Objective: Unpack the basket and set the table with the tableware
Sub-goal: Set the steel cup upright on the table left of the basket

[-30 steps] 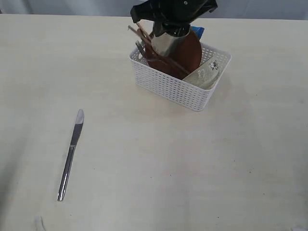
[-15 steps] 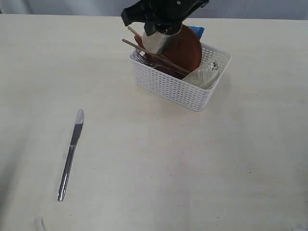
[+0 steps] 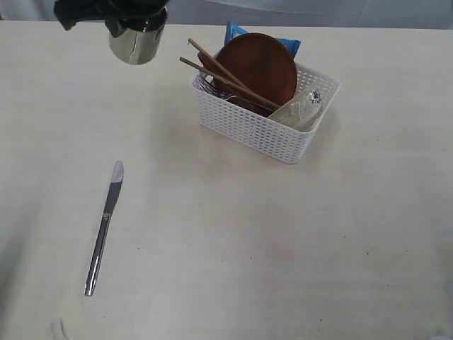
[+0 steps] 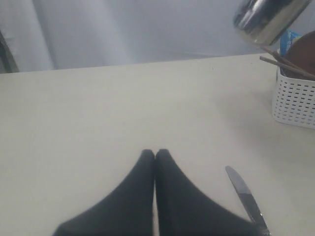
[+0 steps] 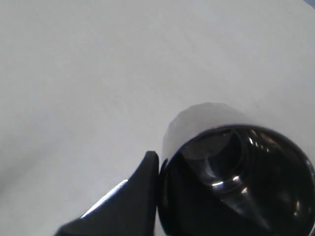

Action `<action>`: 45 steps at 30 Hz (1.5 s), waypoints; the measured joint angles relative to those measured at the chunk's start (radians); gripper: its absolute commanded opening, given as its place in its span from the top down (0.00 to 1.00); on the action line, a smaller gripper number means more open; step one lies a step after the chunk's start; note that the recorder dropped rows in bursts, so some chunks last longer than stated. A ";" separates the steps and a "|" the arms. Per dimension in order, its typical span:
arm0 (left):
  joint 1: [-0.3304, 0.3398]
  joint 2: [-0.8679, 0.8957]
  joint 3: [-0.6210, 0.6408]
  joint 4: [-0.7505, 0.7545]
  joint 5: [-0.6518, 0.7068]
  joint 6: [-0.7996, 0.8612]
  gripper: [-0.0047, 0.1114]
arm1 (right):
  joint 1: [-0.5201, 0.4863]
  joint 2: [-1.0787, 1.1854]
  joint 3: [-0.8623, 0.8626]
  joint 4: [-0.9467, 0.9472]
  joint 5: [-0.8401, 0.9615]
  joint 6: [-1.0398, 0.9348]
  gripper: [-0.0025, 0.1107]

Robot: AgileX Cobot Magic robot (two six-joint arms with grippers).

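My right gripper (image 3: 133,13) is shut on the rim of the steel cup (image 3: 136,44), holding it in the air over the far left of the table (image 3: 248,241); one finger (image 5: 140,196) presses the cup's (image 5: 236,177) outer wall. The white basket (image 3: 248,127) stands at the far middle, holding the brown plate (image 3: 258,67) on edge, chopsticks (image 3: 226,74), a fork (image 3: 211,88) and a pale bowl (image 3: 301,110). The steel knife (image 3: 104,223) lies on the table at the near left. My left gripper (image 4: 155,153) is shut and empty, well above the table, outside the exterior view.
A blue snack packet (image 3: 236,32) stands behind the plate in the basket. In the left wrist view the basket (image 4: 295,98) and the raised cup (image 4: 268,19) sit ahead of the gripper. A grey backdrop runs behind the table's far edge.
The right gripper has lifted the steel cup out of the basket and carried it far to the left. The chopsticks shifted in the basket; plate and packet now show fully.
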State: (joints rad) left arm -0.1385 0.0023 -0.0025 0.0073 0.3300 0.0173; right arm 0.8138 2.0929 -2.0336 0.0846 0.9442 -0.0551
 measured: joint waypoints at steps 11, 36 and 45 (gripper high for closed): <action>0.000 0.000 0.000 0.000 0.000 -0.002 0.96 | 0.002 0.350 -0.334 -0.073 0.228 0.062 0.98; 0.000 0.000 0.000 0.000 0.000 -0.002 0.96 | 0.029 0.412 -0.342 -0.085 0.214 0.014 0.98; 0.000 0.000 0.000 0.000 0.000 -0.002 0.96 | 0.029 0.412 -0.342 -0.055 0.186 0.014 0.97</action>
State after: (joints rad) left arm -0.1385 0.0023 -0.0025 0.0073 0.3300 0.0153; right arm 0.8432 2.5048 -2.3755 0.0292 1.1304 -0.0412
